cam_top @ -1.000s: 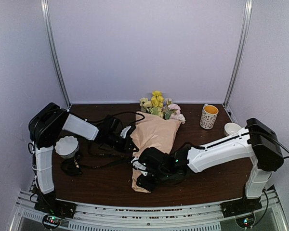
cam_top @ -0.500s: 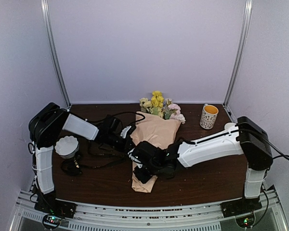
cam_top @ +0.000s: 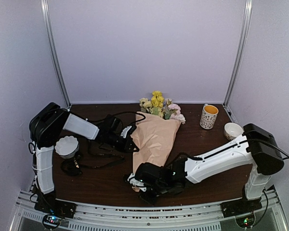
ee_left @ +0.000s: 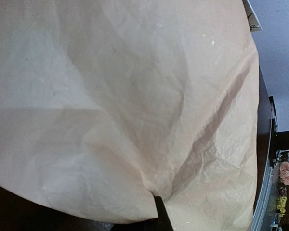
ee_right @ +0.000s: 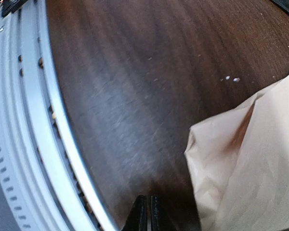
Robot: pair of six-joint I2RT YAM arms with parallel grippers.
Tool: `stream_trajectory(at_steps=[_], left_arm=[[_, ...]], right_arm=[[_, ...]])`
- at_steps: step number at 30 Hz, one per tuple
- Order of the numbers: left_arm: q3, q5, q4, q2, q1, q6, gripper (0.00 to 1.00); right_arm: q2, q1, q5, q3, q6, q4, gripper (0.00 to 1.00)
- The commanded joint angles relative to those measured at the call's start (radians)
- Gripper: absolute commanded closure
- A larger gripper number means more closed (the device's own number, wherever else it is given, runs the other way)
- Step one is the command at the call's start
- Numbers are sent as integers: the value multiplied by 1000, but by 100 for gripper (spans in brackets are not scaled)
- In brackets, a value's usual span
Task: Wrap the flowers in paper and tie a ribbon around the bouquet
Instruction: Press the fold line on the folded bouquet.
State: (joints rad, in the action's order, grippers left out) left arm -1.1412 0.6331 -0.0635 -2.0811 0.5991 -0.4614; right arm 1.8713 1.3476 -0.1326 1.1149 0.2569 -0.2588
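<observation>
The bouquet lies across the middle of the table as a tan-peach paper (cam_top: 154, 138) cone, with the yellow, pink and cream flowers (cam_top: 160, 105) sticking out of its far, wide end. My left gripper (cam_top: 132, 144) is shut on the paper's left edge. In the left wrist view the creased paper (ee_left: 135, 110) fills the frame above one dark fingertip (ee_left: 162, 214). My right gripper (cam_top: 134, 181) sits low at the cone's narrow near end. Its fingers (ee_right: 140, 214) are shut on nothing, with the paper (ee_right: 250, 168) just to their right. The black ribbon lies in loops at the left.
A yellow-lined mug (cam_top: 208, 116) and a small bowl (cam_top: 232, 130) stand at the right. A white fluted bowl (cam_top: 67, 146) sits at the left beside loops of black ribbon (cam_top: 98, 156). The metal rail (ee_right: 24, 120) of the table's near edge runs close to the right gripper.
The right arm has pulled back off the cone's lower part toward the near edge, and its jaws have closed. The left arm has stayed put on the paper.
</observation>
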Motion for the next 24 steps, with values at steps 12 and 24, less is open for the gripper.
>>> stream_trajectory(at_steps=[12,24], left_arm=[[-5,-41,59,-42,-7,24,100],[-12,-39,71,-49,-8,32,100]], right_arm=[[3,-228,158,42,17,-135,93],[-45,-26,84,-105,51,-111,95]])
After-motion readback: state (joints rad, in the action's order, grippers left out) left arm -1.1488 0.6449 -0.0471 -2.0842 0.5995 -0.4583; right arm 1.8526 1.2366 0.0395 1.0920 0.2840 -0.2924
